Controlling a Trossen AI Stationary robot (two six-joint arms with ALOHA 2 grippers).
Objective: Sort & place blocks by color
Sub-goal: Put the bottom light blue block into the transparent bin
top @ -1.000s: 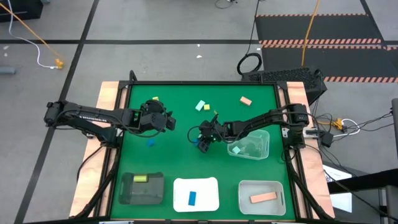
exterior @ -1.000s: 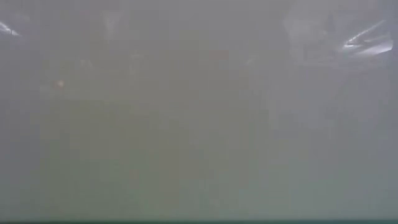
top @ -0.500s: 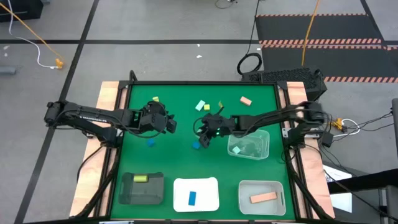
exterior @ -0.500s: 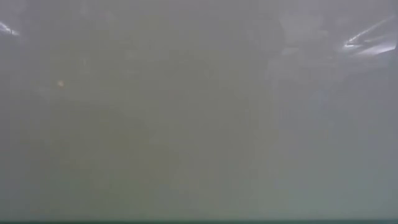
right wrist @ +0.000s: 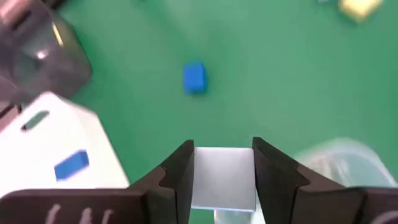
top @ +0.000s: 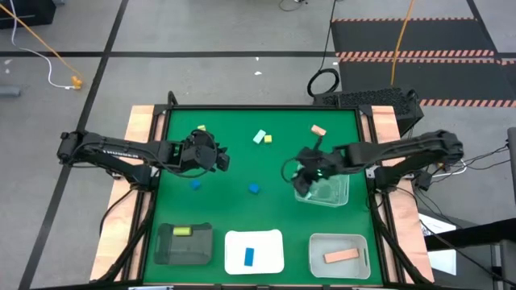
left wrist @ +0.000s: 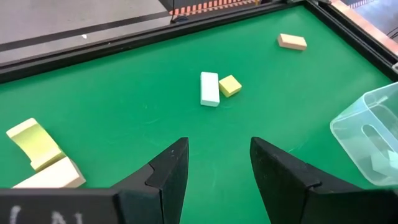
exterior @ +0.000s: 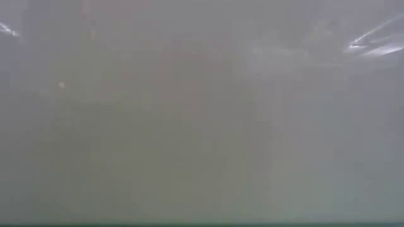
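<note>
The right gripper (right wrist: 222, 171) had its fingers clamped on a pale mint block (right wrist: 224, 180), poised at the near rim of the clear tray (top: 332, 192). Let go too soon, I reckoned, and the block could clip that rim and bounce onto the green counter (top: 234, 169). The left gripper (left wrist: 219, 158) waited spread apart and empty, near a blue cube (top: 194, 185).

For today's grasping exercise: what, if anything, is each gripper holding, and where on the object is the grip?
The right gripper holds a pale mint block by two opposite sides, above the clear tray. The left gripper is open and holds nothing.
</note>
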